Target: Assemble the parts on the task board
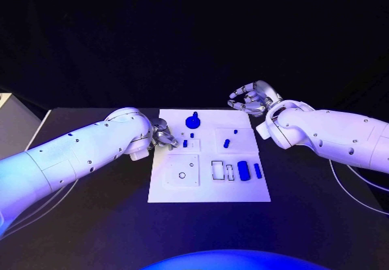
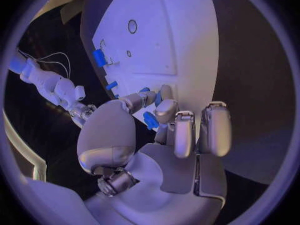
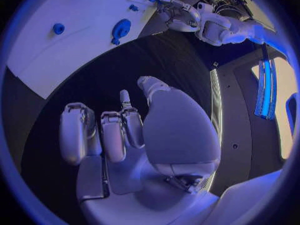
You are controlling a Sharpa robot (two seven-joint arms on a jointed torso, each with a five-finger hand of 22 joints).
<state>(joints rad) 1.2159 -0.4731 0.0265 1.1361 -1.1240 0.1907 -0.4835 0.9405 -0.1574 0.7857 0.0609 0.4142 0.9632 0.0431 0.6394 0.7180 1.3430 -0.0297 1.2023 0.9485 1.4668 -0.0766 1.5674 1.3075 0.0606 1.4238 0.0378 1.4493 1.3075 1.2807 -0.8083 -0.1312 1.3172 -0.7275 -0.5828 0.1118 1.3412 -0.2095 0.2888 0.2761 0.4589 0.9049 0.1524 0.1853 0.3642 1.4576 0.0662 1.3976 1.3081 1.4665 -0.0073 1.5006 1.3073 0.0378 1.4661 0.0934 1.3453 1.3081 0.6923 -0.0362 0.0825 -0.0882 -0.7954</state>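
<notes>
I see my left hand [image 1: 164, 136] at the board's [image 1: 209, 191] nine o'clock edge, pinching a small blue part [image 2: 150, 120] in its fingertips. My right hand [image 1: 253, 98] hovers off the board's one o'clock corner, fingers curled on nothing, above the bench [image 1: 97, 225].

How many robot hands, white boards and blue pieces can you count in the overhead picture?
Hands: 2 (left hand, right hand)
White board: 1
Blue pieces: 7
Total: 10
</notes>
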